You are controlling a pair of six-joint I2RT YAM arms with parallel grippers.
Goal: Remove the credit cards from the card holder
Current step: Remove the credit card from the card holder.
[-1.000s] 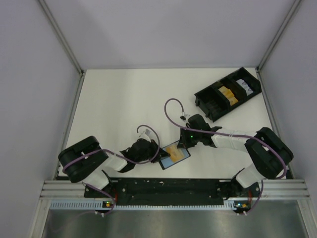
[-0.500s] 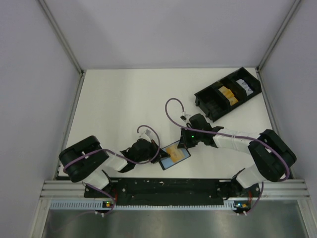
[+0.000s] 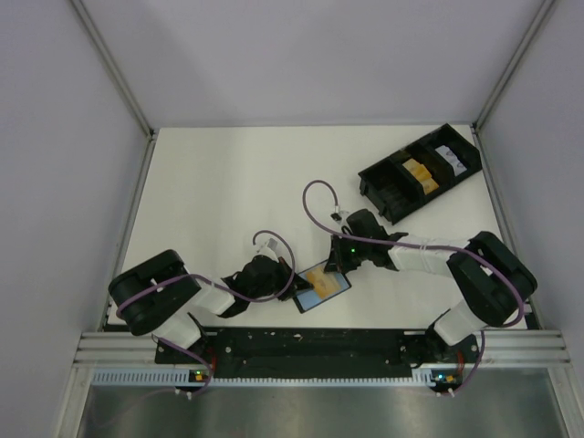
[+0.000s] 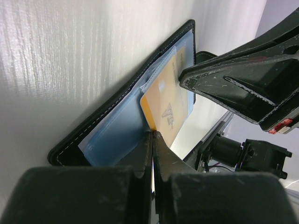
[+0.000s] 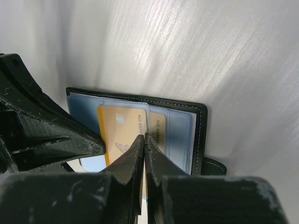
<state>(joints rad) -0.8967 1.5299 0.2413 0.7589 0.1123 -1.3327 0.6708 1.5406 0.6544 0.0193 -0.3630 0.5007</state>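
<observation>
Top view: the card holder (image 3: 321, 288) lies open on the worktop (image 3: 228, 182) near the front edge, between the left claw (image 3: 292, 292) and the right claw (image 3: 336, 272). A black compartmented tray (image 3: 420, 172) sits well apart at the far right.

Left wrist view: the left claw is pressed together, tips at the near corner of an orange-yellow credit card (image 4: 166, 109) protruding from a blue-grey pocket (image 4: 117, 135). Whether the card is clamped cannot be determined.

Right wrist view: the right claw is pressed together, tips over the same card. A second orange card (image 5: 159, 128) sits in the adjacent pocket. A black tab (image 5: 212, 165) projects from the holder's edge.
</observation>
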